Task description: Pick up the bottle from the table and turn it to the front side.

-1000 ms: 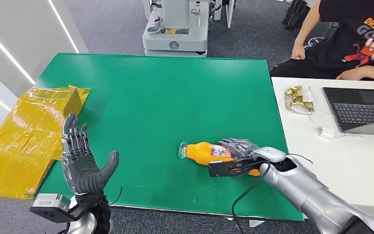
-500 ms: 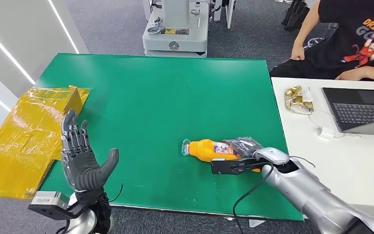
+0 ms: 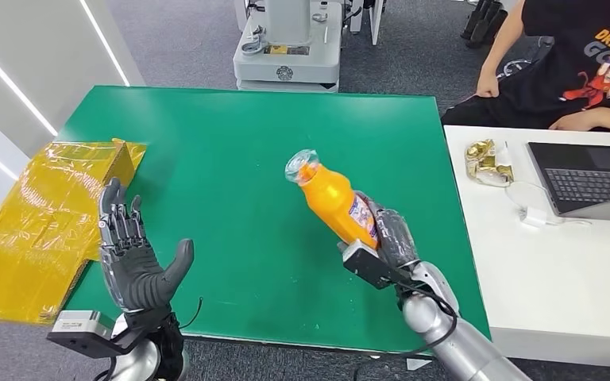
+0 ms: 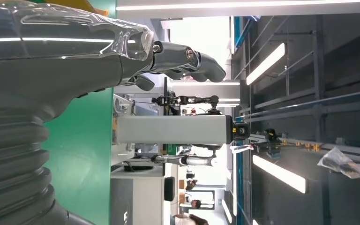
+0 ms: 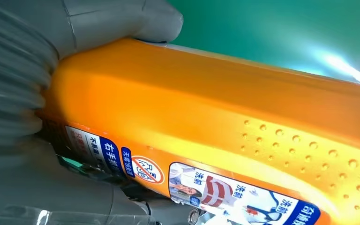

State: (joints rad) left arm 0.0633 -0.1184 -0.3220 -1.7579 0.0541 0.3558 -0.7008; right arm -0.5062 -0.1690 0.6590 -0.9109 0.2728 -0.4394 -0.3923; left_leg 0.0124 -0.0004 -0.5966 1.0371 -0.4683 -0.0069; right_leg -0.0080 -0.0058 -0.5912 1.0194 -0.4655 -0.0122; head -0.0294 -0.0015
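Observation:
My right hand [image 3: 387, 242] grips an orange bottle [image 3: 332, 195] by its lower body and holds it above the green table [image 3: 230, 159], tilted, with the clear cap up and to the left. In the right wrist view the orange bottle [image 5: 225, 122] is very close, its printed label facing the camera, with the thumb [image 5: 122, 21] pressed on its side. My left hand [image 3: 133, 258] stands upright over the table's front left corner, palm toward the bottle, fingers apart and holding nothing. The left wrist view looks past the left hand [image 4: 56, 61] into the room.
A yellow plastic-wrapped box [image 3: 48, 222] lies on the table's left side. A white desk [image 3: 564, 262] on the right carries a laptop [image 3: 592, 178], a gold wrapper [image 3: 484, 163] and a cable; a person [image 3: 572, 63] sits behind it. A grey machine base [image 3: 286, 55] stands beyond the table.
My right hand has lifted the bottle off the table and swung it from lying flat to tilted upward, cap raised. The left hand has stayed put.

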